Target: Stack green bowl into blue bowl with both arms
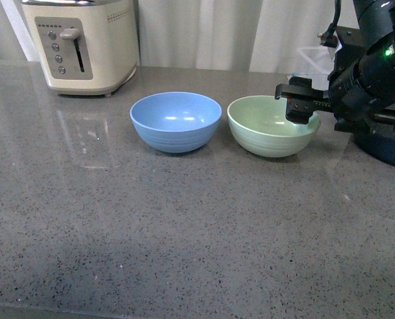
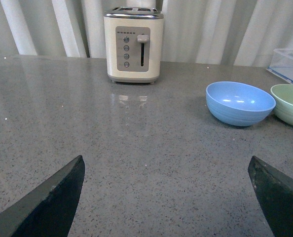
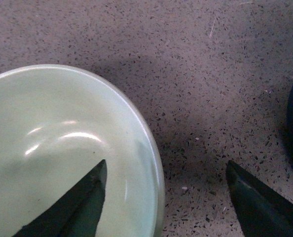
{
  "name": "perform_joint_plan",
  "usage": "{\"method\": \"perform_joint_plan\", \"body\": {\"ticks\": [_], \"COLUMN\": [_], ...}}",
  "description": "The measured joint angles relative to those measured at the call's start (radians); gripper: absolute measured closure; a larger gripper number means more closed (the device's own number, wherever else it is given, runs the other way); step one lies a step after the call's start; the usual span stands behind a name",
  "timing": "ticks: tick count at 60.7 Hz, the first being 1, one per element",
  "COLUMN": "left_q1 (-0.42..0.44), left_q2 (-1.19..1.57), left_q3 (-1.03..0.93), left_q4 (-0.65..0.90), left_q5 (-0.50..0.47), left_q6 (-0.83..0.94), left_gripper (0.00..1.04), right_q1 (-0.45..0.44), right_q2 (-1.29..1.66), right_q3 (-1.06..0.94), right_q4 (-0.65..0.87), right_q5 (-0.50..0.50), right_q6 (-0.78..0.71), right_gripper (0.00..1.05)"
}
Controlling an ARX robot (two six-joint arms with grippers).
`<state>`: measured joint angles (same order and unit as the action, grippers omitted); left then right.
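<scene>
Partly cropped, right gripper (image 3: 166, 170) spreads its jaws astride the green bowl (image 1: 267, 129) rim; left gripper (image 2: 166, 165) gapes wide; toaster (image 2: 134, 44) markings illegible.

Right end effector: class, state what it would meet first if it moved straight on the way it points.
Probably the green bowl: the open end effector straddles its rim, one finger inside the bowl and one outside. Depth is unclear.

Matte blue bowl (image 1: 175, 123) sits upright, empty. Pale green bowl (image 1: 267, 133) sits upright just beside it at 3 o'clock, not touching. The right gripper (image 3: 164, 165) straddles the green bowl's 3 o'clock rim, jaws spread.
</scene>
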<state>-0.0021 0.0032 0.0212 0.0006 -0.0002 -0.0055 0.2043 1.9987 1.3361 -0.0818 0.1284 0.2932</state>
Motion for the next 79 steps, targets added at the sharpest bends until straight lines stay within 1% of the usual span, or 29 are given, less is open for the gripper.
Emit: {"method": "perform_joint_plan", "body": {"ticks": [4, 9, 10, 15, 21, 23, 33, 41, 46, 53, 64, 79], "left_q1": [0.000, 0.000, 0.000, 0.000, 0.000, 0.000, 0.000, 0.000, 0.000, 0.000, 0.000, 0.000], "left_q2": [0.000, 0.000, 0.000, 0.000, 0.000, 0.000, 0.000, 0.000, 0.000, 0.000, 0.000, 0.000], "left_q3": [0.000, 0.000, 0.000, 0.000, 0.000, 0.000, 0.000, 0.000, 0.000, 0.000, 0.000, 0.000], "left_q4": [0.000, 0.000, 0.000, 0.000, 0.000, 0.000, 0.000, 0.000, 0.000, 0.000, 0.000, 0.000], "left_q5": [0.000, 0.000, 0.000, 0.000, 0.000, 0.000, 0.000, 0.000, 0.000, 0.000, 0.000, 0.000], "left_q6": [0.000, 0.000, 0.000, 0.000, 0.000, 0.000, 0.000, 0.000, 0.000, 0.000, 0.000, 0.000], "left_gripper": [0.07, 0.07, 0.07, 0.07, 0.07, 0.07, 0.07, 0.07, 0.07, 0.07, 0.07, 0.07], "right_q1": [-0.003, -0.005, -0.006, -0.009, -0.017, -0.019, -0.010, 0.023, 0.077, 0.153, 0.230, 0.243], "right_q2": [0.013, 0.019, 0.020, 0.020, 0.011, 0.000, -0.062, -0.103, -0.111, -0.095, -0.010, 0.097], "right_q3": [0.004, 0.006, 0.008, 0.009, 0.010, 0.010, 0.010, 0.039, 0.084, 0.141, 0.230, 0.277], "right_q4": [0.000, 0.000, 0.000, 0.000, 0.003, 0.004, 0.006, 0.008, 0.013, 0.018, 0.012, -0.003], "right_q5": [0.002, 0.001, 0.002, 0.002, 0.010, 0.009, 0.013, -0.003, -0.024, -0.024, -0.031, -0.002], "right_q6": [0.001, 0.003, 0.003, 0.003, 0.002, 0.000, -0.012, -0.013, -0.013, -0.024, -0.027, -0.039], "right_gripper": [0.53, 0.64, 0.67, 0.78, 0.99, 1.03, 1.03, 1.03, 1.03, 1.03, 1.03, 1.03]}}
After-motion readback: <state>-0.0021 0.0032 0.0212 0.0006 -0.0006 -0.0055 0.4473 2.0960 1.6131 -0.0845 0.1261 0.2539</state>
